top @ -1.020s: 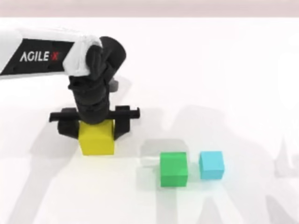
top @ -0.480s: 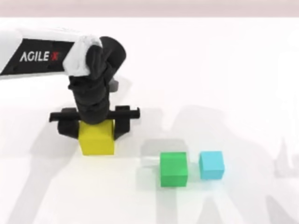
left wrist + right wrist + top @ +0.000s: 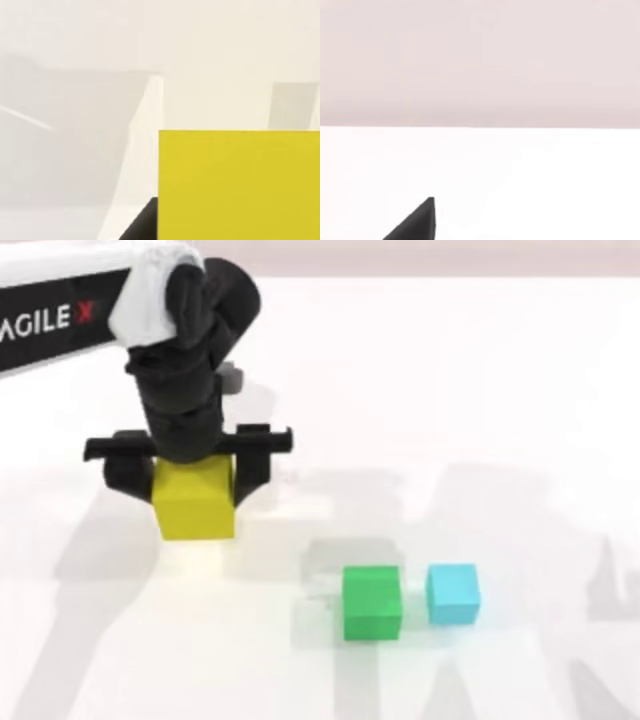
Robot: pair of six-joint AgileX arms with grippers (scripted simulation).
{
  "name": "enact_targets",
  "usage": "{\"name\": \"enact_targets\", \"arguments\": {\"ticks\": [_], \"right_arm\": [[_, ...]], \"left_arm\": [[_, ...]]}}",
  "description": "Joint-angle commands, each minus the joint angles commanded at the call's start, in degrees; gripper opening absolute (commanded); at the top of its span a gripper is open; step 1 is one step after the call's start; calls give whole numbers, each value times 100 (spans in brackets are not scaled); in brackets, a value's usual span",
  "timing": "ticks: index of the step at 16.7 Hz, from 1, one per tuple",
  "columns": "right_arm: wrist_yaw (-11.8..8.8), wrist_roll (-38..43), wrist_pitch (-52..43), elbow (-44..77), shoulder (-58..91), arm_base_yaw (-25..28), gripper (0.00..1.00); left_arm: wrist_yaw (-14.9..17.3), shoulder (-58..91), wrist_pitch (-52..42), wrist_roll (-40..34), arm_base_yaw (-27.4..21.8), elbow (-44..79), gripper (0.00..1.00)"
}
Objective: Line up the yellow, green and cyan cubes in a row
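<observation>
The yellow cube [image 3: 193, 500] is clamped between the fingers of the left gripper [image 3: 188, 475] at the frame's left-centre, apparently lifted. The green cube [image 3: 372, 602] and cyan cube [image 3: 452, 593] sit side by side at lower centre. A placement left of green, aligned, is judged next. The right gripper is not visible from above.

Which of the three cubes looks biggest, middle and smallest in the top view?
1. yellow cube, gripped by the left gripper, possibly lifted nearer the camera
2. green cube
3. cyan cube

A rendered simulation here, no real room: a bare white table [image 3: 450, 390], flat pinkish backdrop, plain matte cubes [image 3: 372, 602], and an AgileX-branded arm [image 3: 60, 320] casting soft shadows.
</observation>
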Motion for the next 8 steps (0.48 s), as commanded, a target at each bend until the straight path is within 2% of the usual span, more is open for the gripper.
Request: {"name": "enact_targets", "arguments": {"ticks": [6,8], "right_arm": [[0,0,0,0,0,0,100],[0,0,0,0,0,0,100]], "left_arm": [[-2,-81,-135,0,-35,81,0],[-4,-227,-155,-171,-214,-41,0]]}}
